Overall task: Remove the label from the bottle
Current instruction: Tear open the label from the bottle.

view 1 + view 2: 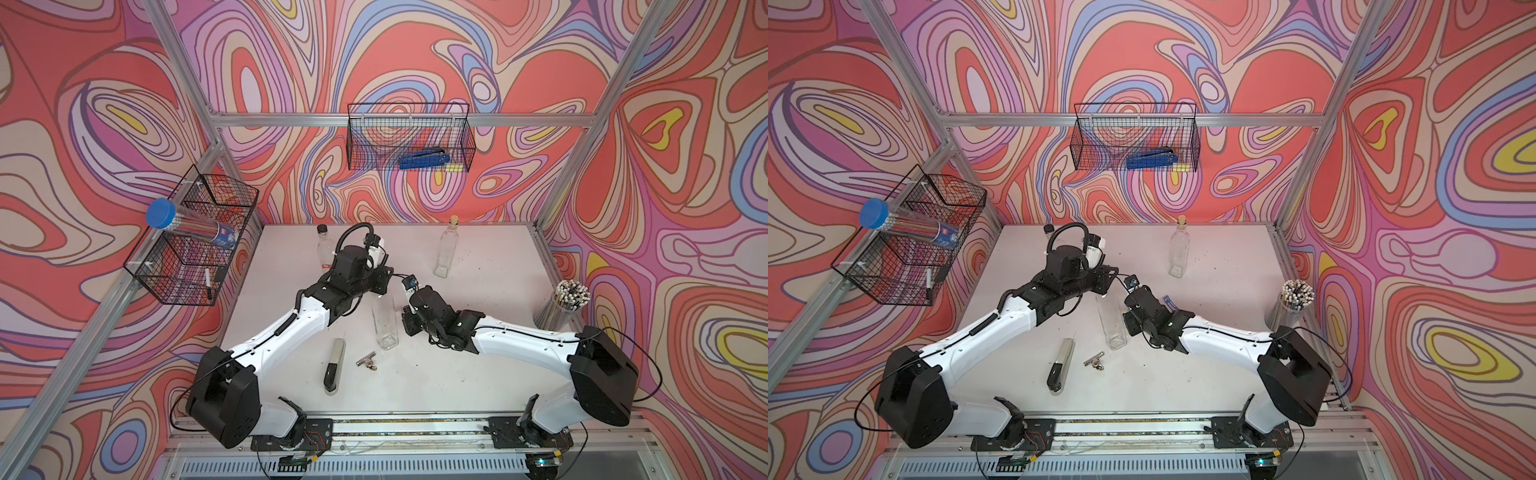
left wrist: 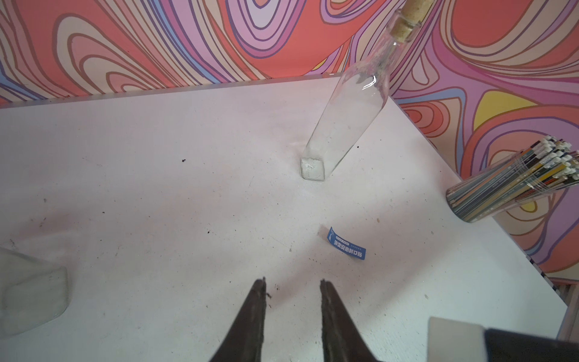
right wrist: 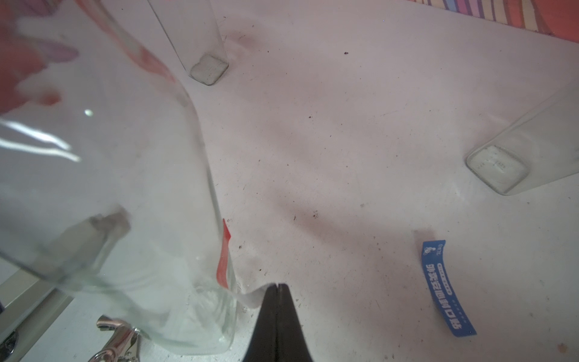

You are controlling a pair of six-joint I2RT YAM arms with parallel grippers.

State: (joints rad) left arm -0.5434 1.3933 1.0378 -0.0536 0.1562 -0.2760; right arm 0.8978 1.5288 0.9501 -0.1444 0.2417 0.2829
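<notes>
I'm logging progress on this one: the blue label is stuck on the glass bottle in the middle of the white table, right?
No. The blue label is not stuck on the glass bottle in the middle of the white table. It lies loose on the table surface, apart from that bottle. The right wrist view shows this clearly.
</notes>
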